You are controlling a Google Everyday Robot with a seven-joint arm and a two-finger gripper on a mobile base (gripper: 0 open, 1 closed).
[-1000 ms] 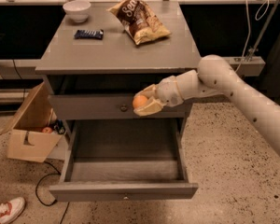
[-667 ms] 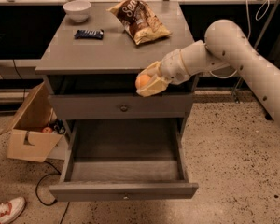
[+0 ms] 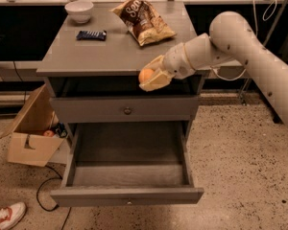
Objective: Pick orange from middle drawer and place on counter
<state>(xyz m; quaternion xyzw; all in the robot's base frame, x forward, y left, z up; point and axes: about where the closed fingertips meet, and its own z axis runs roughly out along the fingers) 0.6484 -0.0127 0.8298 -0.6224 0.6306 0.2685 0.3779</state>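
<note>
Vs 0.7 s ago: cream two-finger gripper (image 3: 152, 78) sits a bit higher, now level w/ near edge of flat matte grey counter (image 3: 110, 51), right of centre. Fingers clenched on small round orange fruit (image 3: 145, 74). Wide grey wooden middle drawer (image 3: 129, 196) hangs pulled out below. Far on counter: white bowl (image 3: 79, 9), crinkled chip bag (image 3: 144, 20), dark snack bar (image 3: 91, 34). Speckled floor (image 3: 240, 166); cardboard box (image 3: 31, 128) at left.

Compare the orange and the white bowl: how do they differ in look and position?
The orange is small and orange-coloured; the white bowl is larger and pale. The orange is gripped in the claw at the front edge of the counter, off its surface; the white bowl stands on the counter's back left corner. Both are round.
</note>
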